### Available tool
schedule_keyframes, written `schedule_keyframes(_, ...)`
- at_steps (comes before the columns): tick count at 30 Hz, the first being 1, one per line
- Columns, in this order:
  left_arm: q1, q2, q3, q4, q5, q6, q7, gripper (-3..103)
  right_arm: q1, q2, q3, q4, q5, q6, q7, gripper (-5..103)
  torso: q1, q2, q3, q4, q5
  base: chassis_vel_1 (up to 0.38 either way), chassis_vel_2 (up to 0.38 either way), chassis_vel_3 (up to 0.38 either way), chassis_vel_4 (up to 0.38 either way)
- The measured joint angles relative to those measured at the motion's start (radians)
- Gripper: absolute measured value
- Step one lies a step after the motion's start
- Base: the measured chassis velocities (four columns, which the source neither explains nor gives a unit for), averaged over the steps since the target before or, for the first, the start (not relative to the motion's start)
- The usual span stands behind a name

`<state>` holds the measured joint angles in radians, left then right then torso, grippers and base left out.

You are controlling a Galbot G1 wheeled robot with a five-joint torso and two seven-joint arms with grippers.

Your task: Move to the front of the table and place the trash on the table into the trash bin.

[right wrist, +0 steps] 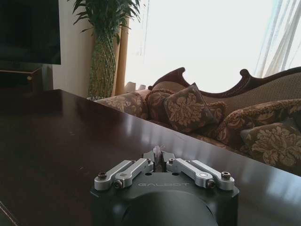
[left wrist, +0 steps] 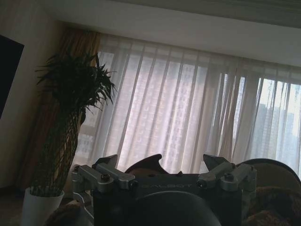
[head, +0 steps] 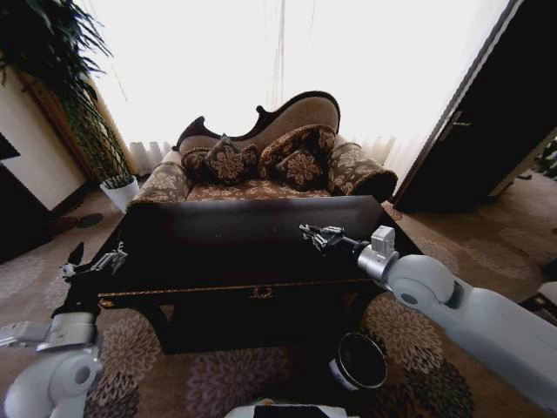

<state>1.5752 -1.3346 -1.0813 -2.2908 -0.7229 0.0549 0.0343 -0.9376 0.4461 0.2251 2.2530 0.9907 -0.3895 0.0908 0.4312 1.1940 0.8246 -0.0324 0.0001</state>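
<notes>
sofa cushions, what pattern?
Brown cushions with a pale floral, damask-like motif, matching the sofa upholstery. Clearest in the right wrist view.

Strong daylight pours through the sheer curtains [head: 287,61] behind the sofa [head: 270,161], blowing them out to white glare. Against that backlight the desk [head: 218,252] goes almost black, its glossy top catching pale reflections on the side nearest the sofa. The plant [left wrist: 70,117] beside the curtains reads as a dim silhouette. Straight lines bow at the head view's edges.
</notes>
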Motion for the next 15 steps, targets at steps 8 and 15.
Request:
schedule_keyframes(8, -0.012, 0.009, 0.021, 0.019, 0.002, -0.003, -0.001, 100, -0.35, 0.13, 0.341, 0.035, -0.112, 0.022, -0.055, 1, 0.0, 0.0, 0.0, 0.0003, 0.0, 0.0, 0.0, 0.0, 0.0)
schedule_keyframes(15, -0.027, 0.02, 0.054, 0.037, 0.011, -0.003, -0.001, 100, -0.619, 0.332, 0.587, 0.093, -0.256, 0.099, -0.11, 0, 0.0, 0.0, 0.0, -0.0002, -0.0001, 0.0, 0.0, 0.0, 0.0)
